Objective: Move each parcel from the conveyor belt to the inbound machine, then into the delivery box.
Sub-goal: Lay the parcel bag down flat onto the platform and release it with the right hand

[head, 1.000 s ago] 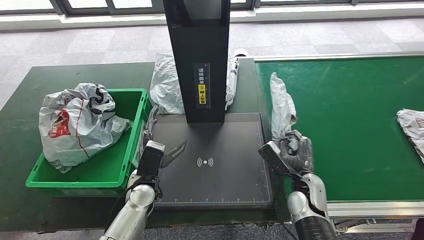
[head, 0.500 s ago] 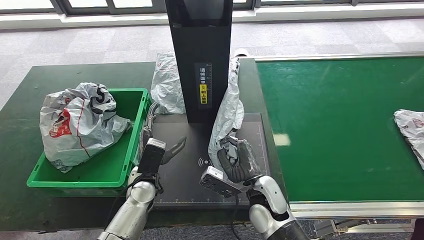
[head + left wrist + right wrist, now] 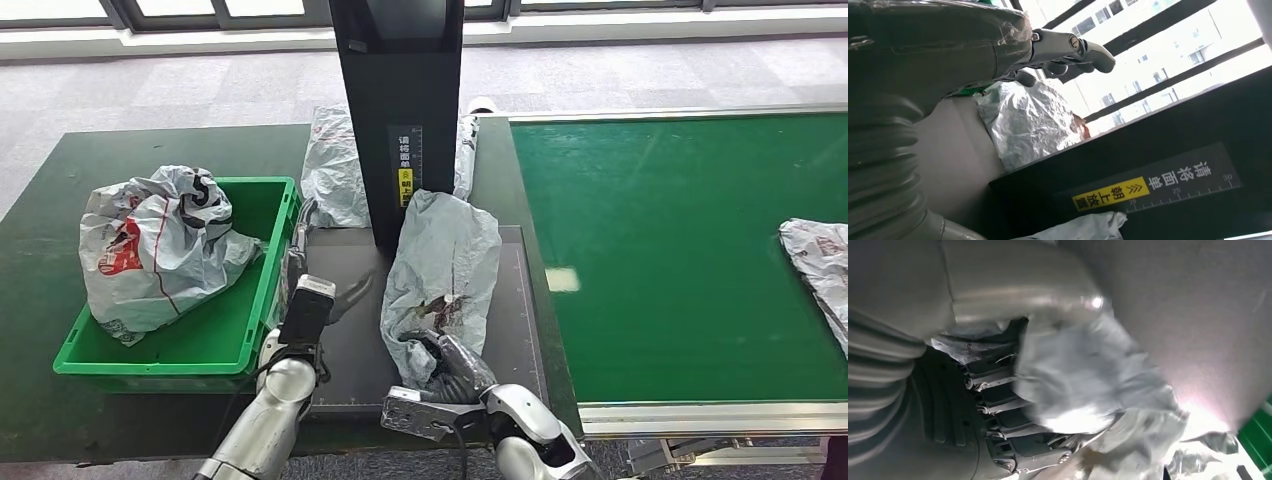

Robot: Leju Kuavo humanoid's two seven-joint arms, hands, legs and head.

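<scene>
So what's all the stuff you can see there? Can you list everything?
Held parcel: one, grey, lying on the scanner plate.
Scanner plate: one, black, middle of the table.
Scanner column: one, black with a yellow label, behind the plate.
Parcel behind the column: one, grey-white.
Box: one, green, left of the plate.
Parcel in the box: one, white with red and black print.
Conveyor belt: one, green, on the right.
Parcel on the belt: one, white, at the far right edge.
Left hand: one, empty, between box and plate.
Right hand: one, gripping the held parcel's near end.
</scene>
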